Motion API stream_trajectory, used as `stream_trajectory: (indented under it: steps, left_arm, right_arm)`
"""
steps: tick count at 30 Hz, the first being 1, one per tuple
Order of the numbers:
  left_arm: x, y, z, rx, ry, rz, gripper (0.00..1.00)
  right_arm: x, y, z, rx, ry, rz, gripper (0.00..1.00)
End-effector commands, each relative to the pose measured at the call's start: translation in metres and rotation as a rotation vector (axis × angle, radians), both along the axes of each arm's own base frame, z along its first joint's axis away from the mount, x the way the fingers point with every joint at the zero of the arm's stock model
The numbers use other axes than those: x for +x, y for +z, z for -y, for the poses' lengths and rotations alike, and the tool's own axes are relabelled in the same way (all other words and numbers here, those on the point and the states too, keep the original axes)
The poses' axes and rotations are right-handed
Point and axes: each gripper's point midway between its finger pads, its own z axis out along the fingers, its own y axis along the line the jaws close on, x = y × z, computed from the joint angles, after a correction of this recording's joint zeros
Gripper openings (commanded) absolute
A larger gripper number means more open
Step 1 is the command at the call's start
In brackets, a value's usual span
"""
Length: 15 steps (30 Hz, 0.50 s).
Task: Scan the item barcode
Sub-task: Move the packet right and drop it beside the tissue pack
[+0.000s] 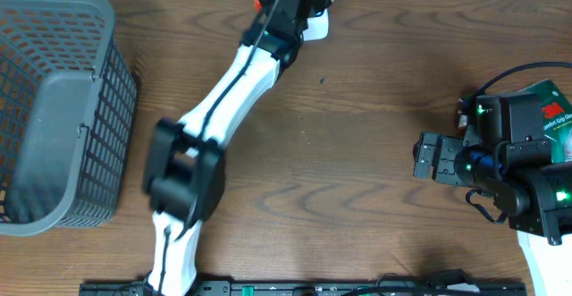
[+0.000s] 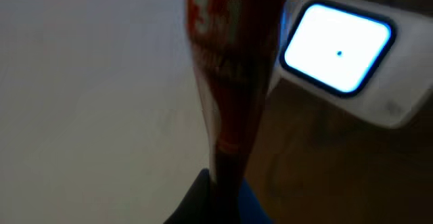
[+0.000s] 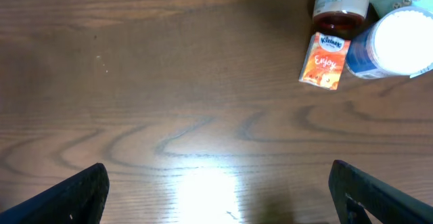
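The left gripper (image 2: 218, 200) pinches what looks like a red packet (image 2: 226, 82) beside the lit scanner (image 2: 338, 48); the right gripper (image 3: 220, 197) hangs wide above the tabletop (image 3: 169, 82).

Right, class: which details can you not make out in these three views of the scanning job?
- Left wrist: the red packet is blurred; no barcode can be made out.
- Left wrist: the scanner window glares white; its body runs off the right edge.
- Overhead: the left arm hides most of that packet.
- Right wrist: the bottle is cut off by the top edge.
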Motion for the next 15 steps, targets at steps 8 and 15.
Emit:
stream_trajectory:
  steps: [8, 15]
  left_arm:
    - [-0.13, 0.058, 0.079, -0.807, -0.088, -0.473, 0.07]
    - [-0.172, 0.003, 0.128, -1.016, -0.038, -0.853, 0.07]
  right_arm:
    - [0.0, 0.001, 0.004, -0.013, -0.003, 0.005, 0.99]
    - [0.0, 0.001, 0.004, -0.013, -0.004, 0.005, 0.99]
